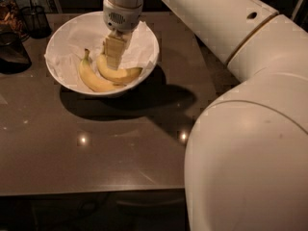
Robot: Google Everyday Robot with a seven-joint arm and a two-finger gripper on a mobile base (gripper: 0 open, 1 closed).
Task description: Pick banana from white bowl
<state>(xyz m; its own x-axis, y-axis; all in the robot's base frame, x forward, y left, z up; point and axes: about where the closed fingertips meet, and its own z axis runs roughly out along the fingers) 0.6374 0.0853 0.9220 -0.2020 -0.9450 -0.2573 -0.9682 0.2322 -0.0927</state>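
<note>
The white bowl (61,76) stands at the back left of the dark table, lined with crumpled white paper (77,36). Two yellow bananas lie in it. The shorter, plumper banana (127,74) lies toward the right. A longer, curved banana (91,80) lies left of it and in front of it, stem pointing up. My gripper (113,62) reaches straight down into the bowl. Its tip is at the left half of the shorter banana and hides that part.
A dark wire-mesh cup (36,20) and a dark object (12,52) stand at the back left. The brown table (96,148) reaches to a front edge low in the view. My large white arm (250,129) fills the right side.
</note>
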